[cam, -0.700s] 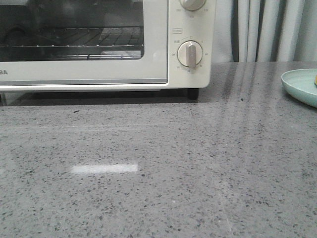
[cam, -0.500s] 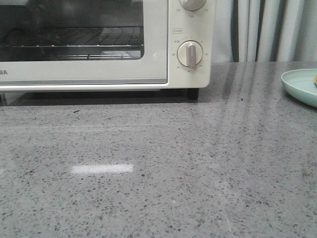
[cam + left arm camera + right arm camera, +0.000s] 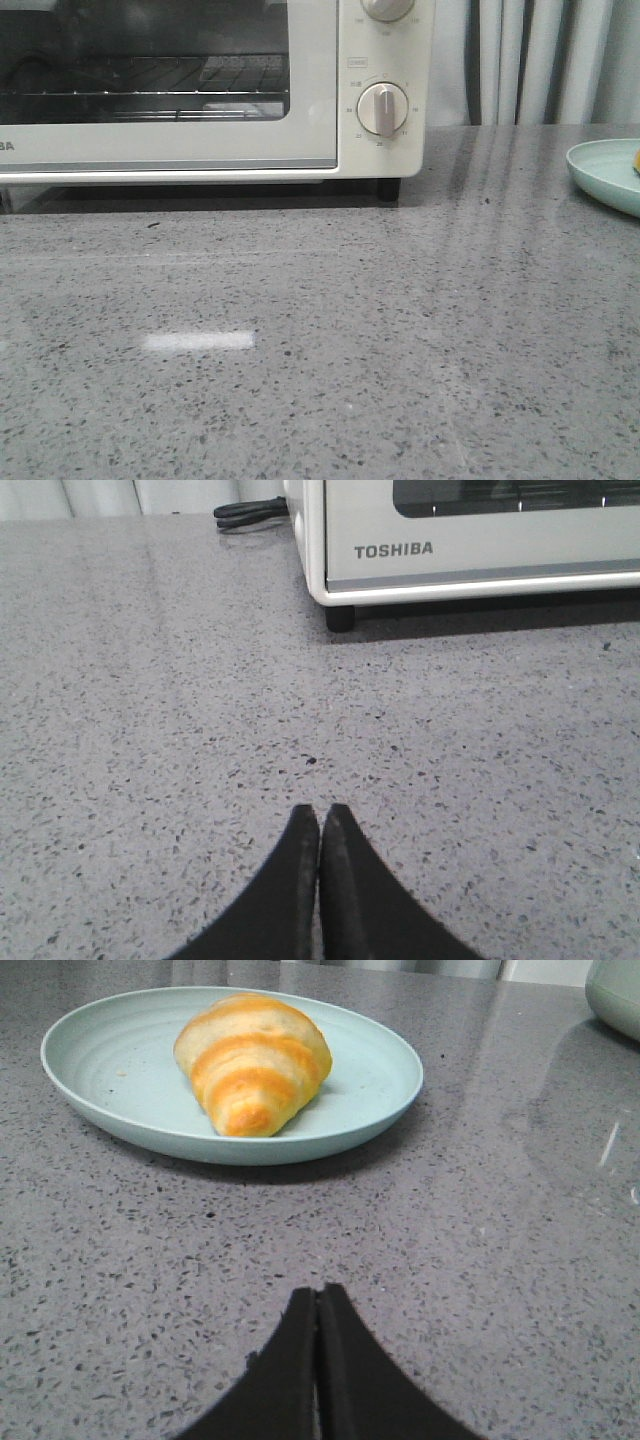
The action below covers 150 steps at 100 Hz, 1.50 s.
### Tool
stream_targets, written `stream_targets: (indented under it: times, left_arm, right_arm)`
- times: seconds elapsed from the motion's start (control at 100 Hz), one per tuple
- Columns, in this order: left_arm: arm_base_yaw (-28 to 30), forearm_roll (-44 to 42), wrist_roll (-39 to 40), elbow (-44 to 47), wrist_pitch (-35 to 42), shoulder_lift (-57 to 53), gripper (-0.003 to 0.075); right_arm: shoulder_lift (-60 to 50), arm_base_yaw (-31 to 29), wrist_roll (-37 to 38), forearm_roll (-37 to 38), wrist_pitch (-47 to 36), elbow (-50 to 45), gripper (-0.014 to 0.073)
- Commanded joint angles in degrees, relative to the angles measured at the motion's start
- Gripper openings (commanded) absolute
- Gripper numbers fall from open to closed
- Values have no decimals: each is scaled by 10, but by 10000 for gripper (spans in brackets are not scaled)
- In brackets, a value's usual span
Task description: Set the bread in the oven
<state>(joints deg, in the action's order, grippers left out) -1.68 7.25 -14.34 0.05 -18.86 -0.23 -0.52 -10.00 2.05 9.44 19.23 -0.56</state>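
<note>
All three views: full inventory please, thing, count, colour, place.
Cream-white toaster oven: 1, door shut, at the back left of the counter.
Round cream-white dials: 2, on the oven's right panel.
Black power cord: 1, behind the oven's corner.
Pale green round plate: 1, counter's right edge.
Golden-brown striped bread roll: 1, lying on the plate.
Grey speckled stone counter: 1, under everything.
Pale curtain: 1, behind the counter.
Left gripper: black, shut, empty.
Right gripper: black, shut, empty, facing the plate.
</note>
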Motion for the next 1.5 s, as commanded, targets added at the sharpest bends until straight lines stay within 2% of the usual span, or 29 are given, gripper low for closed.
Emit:
stream_targets:
  times: [0.0, 0.11, 0.19, 0.26, 0.36, 0.47, 0.53, 0.59, 0.67, 0.74, 0.81, 0.82, 0.88, 0.92, 0.99, 1.1, 1.17, 1.31, 1.49]
  left_arm:
    - [1, 1, 6, 13, 64, -16, -21]
    - [1, 1, 6, 13, 101, -16, -21]
    - [1, 33, 6, 13, 126, -16, -21]
    - [1, 135, 6, 13, 154, -16, -21]
    - [1, 324, 6, 13, 183, -16, -21]
    - [1, 482, 6, 13, 189, -16, -21]
    - [1, 547, 6, 13, 189, -16, -21]
    - [1, 570, 6, 13, 193, -16, -21]
    - [1, 608, 6, 4, 183, -16, -21]
    - [-6, 592, -25, -32, 123, -16, -21]
    - [-12, 565, -126, -82, 48, -15, -21]
    - [-14, 564, -161, -92, 32, -14, -21]
    - [-17, 563, -236, -129, 12, -1, -21]
    - [-17, 563, -290, -157, 6, 18, -21]
    - [-17, 563, -343, -195, 0, 66, -20]
    - [-17, 563, -419, -255, -42, 168, -19]
    - [-20, 564, -442, -296, -61, 240, -21]
    - [-71, 575, -454, -364, -7, 330, -21]
    - [-125, 551, -492, -447, -3, 429, -21]
  right_arm:
    - [-13, 1, -6, 0, -19, -7, -69]
    - [-13, 1, -6, 0, -34, -7, -69]
    - [-13, 1, -6, 1, -87, -7, -69]
    - [-13, 1, -4, -6, -166, -7, -69]
    - [-13, 1, -2, -62, -290, -7, -69]
    - [-13, 1, -1, -110, -361, -7, -69]
    - [-13, 1, -1, -128, -364, -7, -69]
    - [-13, 1, -1, -162, -348, -6, -69]
    - [-13, 1, 0, -269, -306, 6, -69]
    - [-11, 1, 0, -304, -286, 18, -69]
    - [-9, 1, -1, -303, -283, 39, -69]
    - [-7, 1, -1, -301, -280, 45, -69]
    - [5, 2, -1, -301, -249, 73, -69]
    - [23, 3, -2, -297, -200, 102, -69]
    - [62, 10, -14, -280, -137, 143, -69]
    - [125, 37, -45, -240, -94, 195, -69]
    - [165, 56, -62, -228, -87, 223, -69]
    - [221, 90, -62, -224, -92, 258, -69]
    - [244, 107, -62, -224, -87, 264, -69]
